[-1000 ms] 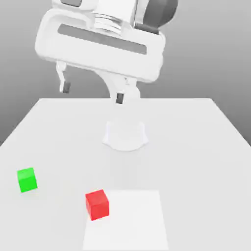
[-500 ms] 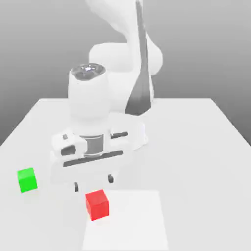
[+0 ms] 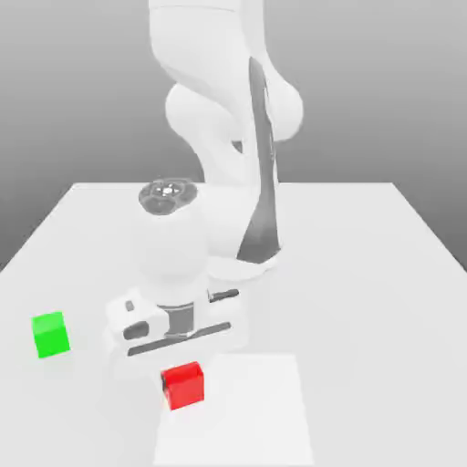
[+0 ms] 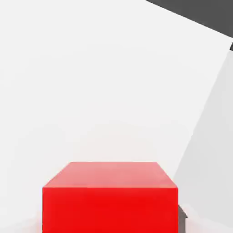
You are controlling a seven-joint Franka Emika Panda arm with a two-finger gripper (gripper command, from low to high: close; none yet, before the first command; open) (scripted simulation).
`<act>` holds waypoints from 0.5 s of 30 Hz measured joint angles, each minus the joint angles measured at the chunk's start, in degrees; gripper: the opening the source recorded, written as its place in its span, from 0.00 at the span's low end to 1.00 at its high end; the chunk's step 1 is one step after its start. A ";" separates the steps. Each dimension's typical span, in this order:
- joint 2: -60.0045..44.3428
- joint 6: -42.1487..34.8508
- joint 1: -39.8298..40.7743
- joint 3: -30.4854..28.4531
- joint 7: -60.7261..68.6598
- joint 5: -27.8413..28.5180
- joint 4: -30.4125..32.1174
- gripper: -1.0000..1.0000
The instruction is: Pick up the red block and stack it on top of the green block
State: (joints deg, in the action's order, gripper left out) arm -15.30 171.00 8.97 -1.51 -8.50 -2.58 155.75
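Fingers point(image 3: 179, 378) closed on red block point(image 3: 183, 384), lower centre; green block point(image 3: 50, 334) well left on desk point(image 3: 365, 274).

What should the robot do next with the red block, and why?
Probably lift it straight up a little. The gripper sits low on the red block and seems shut on it, and the block rests on the table. The green block stands apart, toward the exterior view's left, so the red one likely has to rise clear of the table before it is carried over.
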 joint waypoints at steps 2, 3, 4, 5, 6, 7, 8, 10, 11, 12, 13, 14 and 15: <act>1.33 -1.06 0.02 0.02 -0.09 0.02 0.08 0.00; 2.44 -1.97 -0.01 -0.03 -0.19 0.08 0.16 0.00; 3.65 -2.96 0.01 -0.04 -0.25 0.14 0.27 0.00; 4.89 -4.00 -0.05 -0.15 -0.42 0.33 0.40 0.00; 6.13 -5.04 -0.10 -0.25 -0.59 0.53 0.55 0.00; 7.35 -6.08 -0.10 -0.32 -0.77 0.78 0.72 0.00; 8.55 -7.11 -0.15 -0.42 -0.94 1.03 0.90 0.00; 10.82 -9.09 -0.08 -0.47 -1.15 1.46 1.33 0.00; 11.90 -10.05 0.00 -0.49 -1.38 1.83 1.57 0.00; 12.92 -10.98 0.10 -0.52 -1.56 2.16 1.82 0.00; 13.48 -11.64 1.16 -1.18 -1.33 2.57 1.85 0.00; 13.90 -12.22 2.89 -1.99 -0.94 2.99 1.80 0.00; 14.22 -12.74 4.70 -2.74 -0.43 3.41 1.70 0.00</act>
State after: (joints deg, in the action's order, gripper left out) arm -1.08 158.26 13.67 -4.25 -8.93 0.83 157.44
